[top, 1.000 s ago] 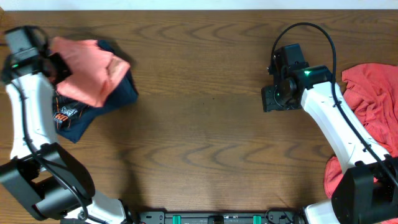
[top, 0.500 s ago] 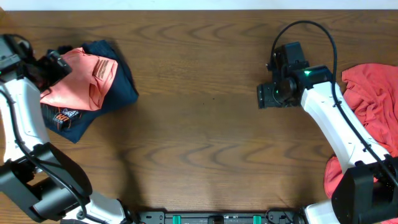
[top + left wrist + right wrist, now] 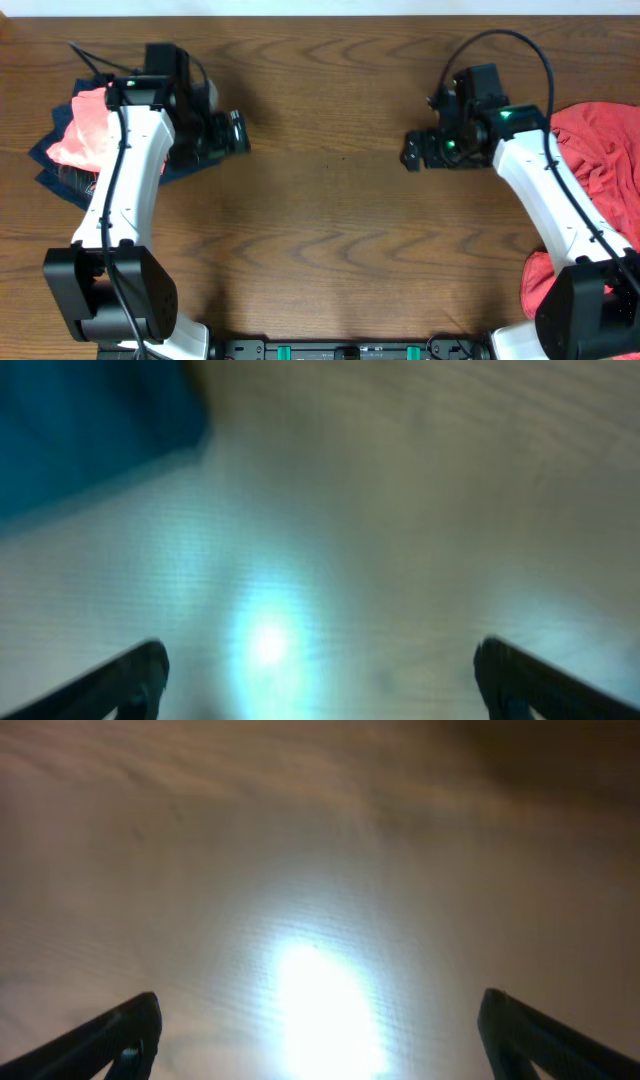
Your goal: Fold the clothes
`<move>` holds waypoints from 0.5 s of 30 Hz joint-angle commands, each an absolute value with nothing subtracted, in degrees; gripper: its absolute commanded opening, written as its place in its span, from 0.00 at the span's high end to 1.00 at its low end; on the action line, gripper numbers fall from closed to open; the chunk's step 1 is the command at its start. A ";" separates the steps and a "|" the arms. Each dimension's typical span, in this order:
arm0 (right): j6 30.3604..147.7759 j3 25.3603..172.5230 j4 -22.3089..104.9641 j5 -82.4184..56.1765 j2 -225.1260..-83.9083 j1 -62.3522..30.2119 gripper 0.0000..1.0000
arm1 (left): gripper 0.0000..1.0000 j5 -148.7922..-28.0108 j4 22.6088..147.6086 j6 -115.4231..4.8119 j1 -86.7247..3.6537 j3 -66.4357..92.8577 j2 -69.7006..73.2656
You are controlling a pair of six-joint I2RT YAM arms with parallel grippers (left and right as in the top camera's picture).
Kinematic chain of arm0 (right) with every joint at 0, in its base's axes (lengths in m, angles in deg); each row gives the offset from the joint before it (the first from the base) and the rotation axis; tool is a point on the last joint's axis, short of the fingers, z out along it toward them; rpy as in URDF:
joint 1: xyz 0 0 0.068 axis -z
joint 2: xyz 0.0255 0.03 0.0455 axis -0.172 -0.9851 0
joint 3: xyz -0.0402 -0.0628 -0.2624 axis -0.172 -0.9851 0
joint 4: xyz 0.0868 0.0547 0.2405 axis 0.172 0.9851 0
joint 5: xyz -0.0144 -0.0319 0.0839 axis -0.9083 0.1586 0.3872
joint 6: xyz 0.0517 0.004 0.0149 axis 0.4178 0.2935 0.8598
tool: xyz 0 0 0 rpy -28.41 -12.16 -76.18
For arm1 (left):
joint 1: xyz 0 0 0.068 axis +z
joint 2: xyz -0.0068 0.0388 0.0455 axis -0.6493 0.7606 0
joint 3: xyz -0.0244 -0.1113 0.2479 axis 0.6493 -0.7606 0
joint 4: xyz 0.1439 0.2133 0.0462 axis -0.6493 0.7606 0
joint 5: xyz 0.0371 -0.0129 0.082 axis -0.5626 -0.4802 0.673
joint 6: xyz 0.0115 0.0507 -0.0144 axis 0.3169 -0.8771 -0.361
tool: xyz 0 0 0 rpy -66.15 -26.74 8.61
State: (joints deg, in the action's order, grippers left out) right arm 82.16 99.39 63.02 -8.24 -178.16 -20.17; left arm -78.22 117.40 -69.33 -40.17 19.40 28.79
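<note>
The folded salmon-pink T-shirt [image 3: 80, 135] lies on a navy garment [image 3: 55, 170] at the table's far left. My left gripper [image 3: 232, 133] is to the right of that stack, over bare wood, and holds nothing. In the left wrist view the gripper [image 3: 320, 685] is open, with a blurred corner of the navy cloth [image 3: 90, 430] at the upper left. My right gripper [image 3: 413, 152] hovers over bare wood right of centre. In the right wrist view the gripper [image 3: 320, 1045] is open and empty above a bright glare on the table.
A crumpled coral-red shirt [image 3: 600, 150] lies in a heap at the right edge, partly under my right arm, with more of it near the front [image 3: 535, 285]. Wooden tabletop [image 3: 320, 230] spans the middle between the two grippers.
My left gripper let go of the pink shirt, which now rests on the navy garment, and swung right over the table. The right gripper opened wider and edged left.
</note>
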 commanded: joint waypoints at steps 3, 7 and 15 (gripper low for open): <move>83.89 99.98 71.57 -7.25 -176.47 -17.52 0.01 | 0.02 -77.95 128.57 -71.12 -40.19 19.57 27.28; 85.00 99.78 74.15 -7.54 -174.24 -16.71 0.01 | 0.02 -74.57 129.27 -71.75 -40.21 15.40 21.05; 85.88 90.97 66.02 -10.53 -157.09 -18.64 0.01 | 0.02 -72.73 116.13 -69.83 -40.21 -3.14 -8.85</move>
State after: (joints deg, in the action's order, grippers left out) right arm 84.41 94.60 67.98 -8.21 -163.84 -17.31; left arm -74.39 118.30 -70.51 -40.28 1.82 0.37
